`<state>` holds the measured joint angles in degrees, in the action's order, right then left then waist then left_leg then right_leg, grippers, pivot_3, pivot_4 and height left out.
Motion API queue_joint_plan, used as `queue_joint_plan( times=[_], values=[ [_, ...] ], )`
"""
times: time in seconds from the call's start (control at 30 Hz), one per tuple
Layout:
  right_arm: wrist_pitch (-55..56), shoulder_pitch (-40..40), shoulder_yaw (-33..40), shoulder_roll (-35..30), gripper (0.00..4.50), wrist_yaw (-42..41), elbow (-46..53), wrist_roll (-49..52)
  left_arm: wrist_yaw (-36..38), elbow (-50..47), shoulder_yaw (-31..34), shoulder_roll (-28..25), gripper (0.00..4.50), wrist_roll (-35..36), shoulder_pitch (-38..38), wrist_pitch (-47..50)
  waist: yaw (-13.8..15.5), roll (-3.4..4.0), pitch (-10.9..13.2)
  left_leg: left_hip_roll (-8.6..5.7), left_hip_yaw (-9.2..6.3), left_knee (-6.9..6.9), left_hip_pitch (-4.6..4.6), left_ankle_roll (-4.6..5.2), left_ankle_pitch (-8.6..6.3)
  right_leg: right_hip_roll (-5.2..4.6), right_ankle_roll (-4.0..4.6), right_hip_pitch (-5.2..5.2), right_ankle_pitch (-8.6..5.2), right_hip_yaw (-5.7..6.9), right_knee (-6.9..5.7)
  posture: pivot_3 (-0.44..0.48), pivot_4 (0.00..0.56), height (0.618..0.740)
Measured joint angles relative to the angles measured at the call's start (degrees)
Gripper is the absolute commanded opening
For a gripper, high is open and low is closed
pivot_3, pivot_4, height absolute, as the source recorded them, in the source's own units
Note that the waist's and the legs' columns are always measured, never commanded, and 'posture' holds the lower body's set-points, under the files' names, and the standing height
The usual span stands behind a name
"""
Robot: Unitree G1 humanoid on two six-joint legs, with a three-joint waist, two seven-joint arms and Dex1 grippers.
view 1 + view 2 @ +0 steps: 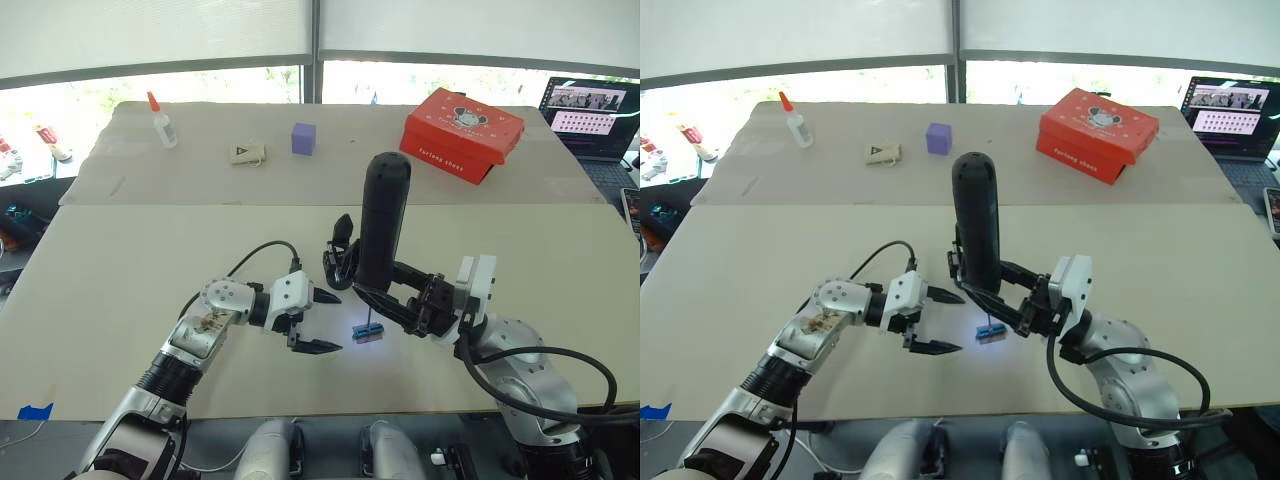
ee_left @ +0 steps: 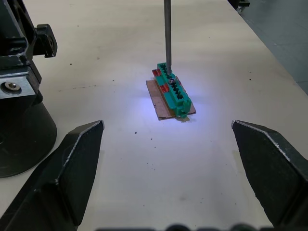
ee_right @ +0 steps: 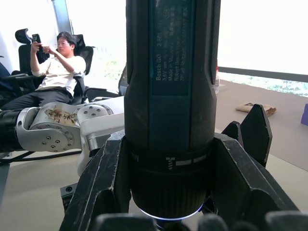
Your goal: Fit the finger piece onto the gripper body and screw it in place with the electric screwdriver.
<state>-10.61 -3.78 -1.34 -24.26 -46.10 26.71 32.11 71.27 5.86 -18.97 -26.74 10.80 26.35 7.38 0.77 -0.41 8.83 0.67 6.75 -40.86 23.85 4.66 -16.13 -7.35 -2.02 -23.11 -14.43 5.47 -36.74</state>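
At the near middle of the table (image 1: pixel 120 290), the electric screwdriver (image 1: pixel 383 220) stands upright, its rounded end up and its long axis close to vertical, clenched low on its barrel between the two black fingers of the right gripper (image 1: pixel 372 292). Its thin bit (image 2: pixel 167 33) comes straight down onto the far end of a small green-and-brown block (image 2: pixel 172 92), which lies flat in the pool of the tool's light. Just left of the block the left gripper (image 1: pixel 318 322) hovers with its fingers spread wide, grasping nothing, the block lying ahead of the gap between them. The gripper body (image 1: pixel 340 262) stands just beyond, at the left side of the screwdriver, its pointed finger sticking up. I cannot pick out a separate finger piece. By my judgement the coming move turns on the bit being over the block, not the gripper body: the tool needs little or no shift, and the right arm already carries it.

Farther off lie a red box (image 1: pixel 462 132), a purple cube (image 1: pixel 304 138) and a glue bottle (image 1: pixel 161 120).
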Motion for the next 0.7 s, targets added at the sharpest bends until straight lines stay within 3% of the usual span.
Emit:
queue_joint_plan(
  times=[0.7],
  values=[
    [0.0,0.3,-0.2,-0.1,1.89,-0.1,-0.2,-0.5,0.0,0.4,0.0,0.0,4.50,0.0,0.3,-0.1,0.0,0.00,0.0,0.00,0.00,0.00,0.00,0.00,0.00,0.00,0.00,0.00,0.00,0.00,0.00,0.000,0.150,0.740]
  ],
)
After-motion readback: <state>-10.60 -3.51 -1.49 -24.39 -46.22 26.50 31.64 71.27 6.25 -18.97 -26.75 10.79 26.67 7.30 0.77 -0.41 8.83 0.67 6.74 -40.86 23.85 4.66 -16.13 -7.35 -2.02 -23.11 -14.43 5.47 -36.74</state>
